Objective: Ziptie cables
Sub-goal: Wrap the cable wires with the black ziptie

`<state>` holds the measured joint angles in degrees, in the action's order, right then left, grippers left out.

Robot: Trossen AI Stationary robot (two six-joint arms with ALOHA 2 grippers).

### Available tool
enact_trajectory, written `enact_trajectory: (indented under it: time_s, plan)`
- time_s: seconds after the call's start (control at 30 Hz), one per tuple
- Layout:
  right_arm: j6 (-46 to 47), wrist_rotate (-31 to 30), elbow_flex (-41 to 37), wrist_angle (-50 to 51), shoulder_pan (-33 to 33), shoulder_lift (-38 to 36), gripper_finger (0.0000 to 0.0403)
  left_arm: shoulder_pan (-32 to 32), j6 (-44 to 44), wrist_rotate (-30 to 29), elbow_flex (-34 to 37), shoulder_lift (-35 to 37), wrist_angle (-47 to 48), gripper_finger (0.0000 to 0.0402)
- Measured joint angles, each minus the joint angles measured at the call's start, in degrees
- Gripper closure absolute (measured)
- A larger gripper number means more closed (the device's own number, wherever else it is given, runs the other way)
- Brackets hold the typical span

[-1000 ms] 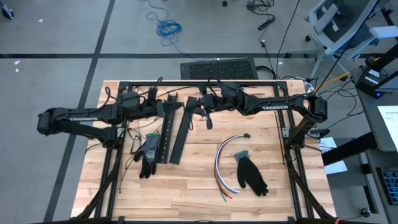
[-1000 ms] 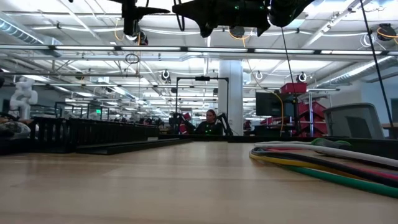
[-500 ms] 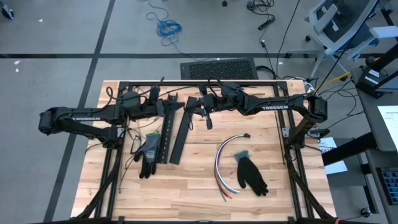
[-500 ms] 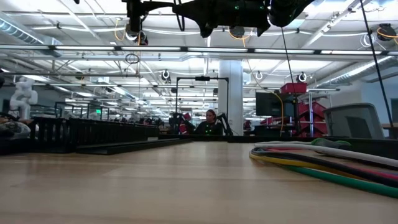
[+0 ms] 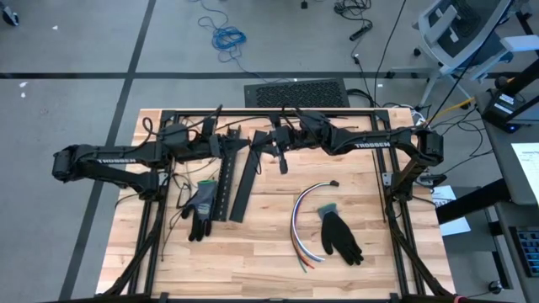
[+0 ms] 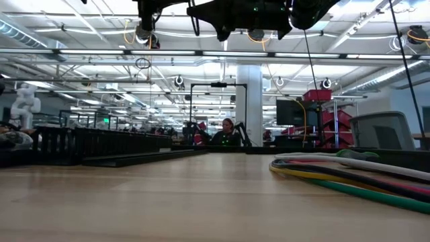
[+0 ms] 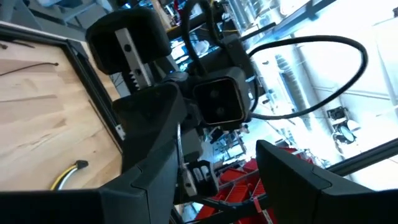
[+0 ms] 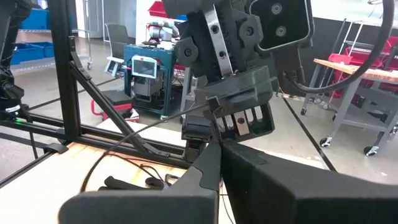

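Currently | cables (image 5: 305,220) — loose curved bundle on the table, well below both grippers' fingers | left gripper (image 5: 237,143) fingers spread, empty | right gripper (image 5: 279,150) fingers pressed together | judged light, floppy — pinch mid-bundle

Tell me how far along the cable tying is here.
Nothing looks done: the cables lie loose and curved on the table beside a black glove, with no tie around them. Both grippers, left open and right shut, meet near the table's far edge, facing each other. Gathering and tying remain.
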<state>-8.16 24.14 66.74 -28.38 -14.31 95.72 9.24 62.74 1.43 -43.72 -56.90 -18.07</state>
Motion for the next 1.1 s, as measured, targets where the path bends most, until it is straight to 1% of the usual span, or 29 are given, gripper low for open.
enact_trajectory:
  time_s: [0.13, 0.43, 0.7, 0.97, 1.1]
  plan:
    - [0.0, -0.02, 0.01, -0.05, -0.02, 0.0, 0.0403, 0.02, 0.0, 0.02, 0.0, -0.74, -1.41, 0.0191]
    - [0.0, -0.02, 0.02, -0.02, -0.01, 0.02, 0.0403, 0.02, 0.04, 0.94, 0.0, -2.04, -1.3, 0.0196]
    - [0.0, 0.02, 0.07, -0.33, 0.0, 0.02, 0.0403, 0.02, 0.02, 0.88, 0.0, -2.01, -2.16, 0.023]
    - [0.0, 0.0, 0.07, -0.09, 0.0, 0.02, 0.0403, 0.15, -0.04, 0.09, 0.0, -1.77, -2.53, 0.0252]
    - [0.0, 0.0, 0.07, -0.13, 0.0, 0.02, 0.0403, 0.15, -0.07, 0.08, 0.0, -1.77, -2.49, 0.0279]
